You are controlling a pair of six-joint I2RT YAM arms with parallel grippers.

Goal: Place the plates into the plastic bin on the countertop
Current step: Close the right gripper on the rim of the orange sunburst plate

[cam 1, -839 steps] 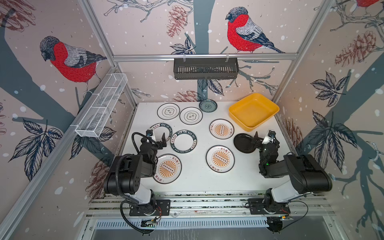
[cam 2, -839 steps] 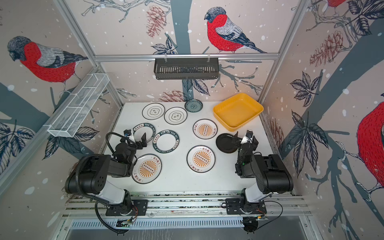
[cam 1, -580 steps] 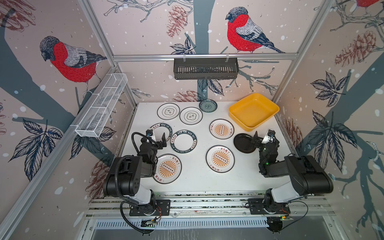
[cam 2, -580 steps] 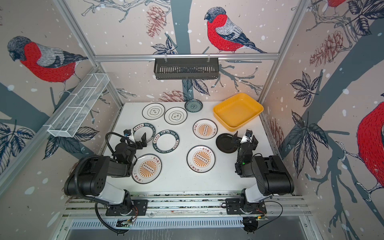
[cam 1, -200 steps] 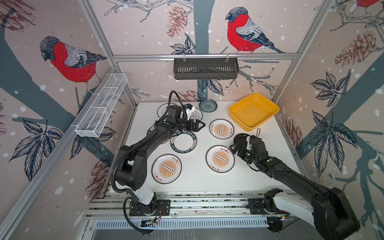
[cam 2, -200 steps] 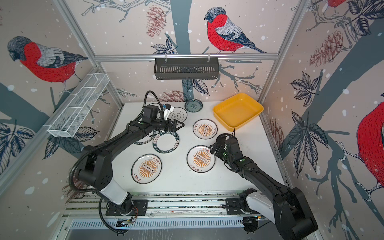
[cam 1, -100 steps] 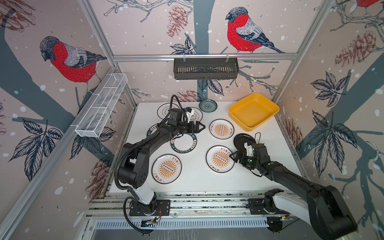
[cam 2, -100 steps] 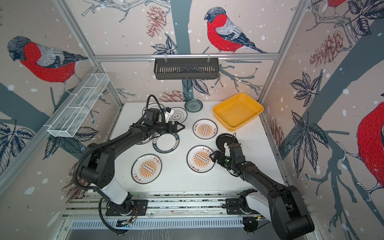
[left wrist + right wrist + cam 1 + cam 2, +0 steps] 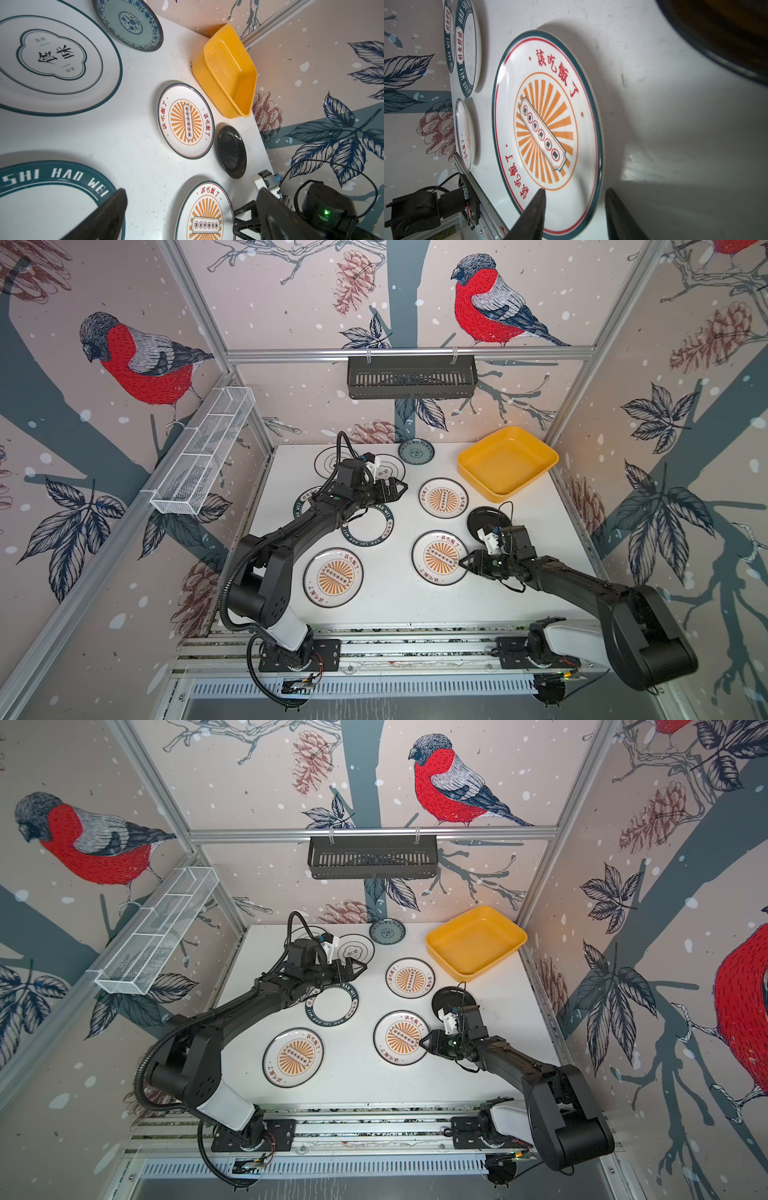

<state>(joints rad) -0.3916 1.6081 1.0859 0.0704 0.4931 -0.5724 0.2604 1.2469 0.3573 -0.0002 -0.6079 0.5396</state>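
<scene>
Several plates lie on the white countertop (image 9: 395, 601). My right gripper (image 9: 462, 562) (image 9: 575, 190) straddles the right rim of a white orange-sunburst plate (image 9: 438, 558) (image 9: 546, 128). One finger is over the plate and one is outside it, with a gap still showing. The black plate (image 9: 484, 520) lies just behind that wrist. My left gripper (image 9: 405, 489) (image 9: 192, 189) hangs open and holds nothing. It is above the table between a lettered-rim plate (image 9: 368, 526) and a thin-rimmed plate (image 9: 392, 466). The yellow plastic bin (image 9: 507, 464) (image 9: 228, 68) sits empty at the back right.
Two more sunburst plates (image 9: 443, 497) (image 9: 333, 577) and a teal plate (image 9: 416, 452) also lie on the table. A second lettered-rim plate (image 9: 300, 506) is partly under the left arm. A black slatted basket (image 9: 411, 377) hangs on the back wall, and a white wire rack (image 9: 203, 456) on the left wall.
My right gripper has moved from beside the black plate toward the front, down to the sunburst plate's rim, and its jaws have narrowed. The left gripper has moved far to the right and back, and a little up.
</scene>
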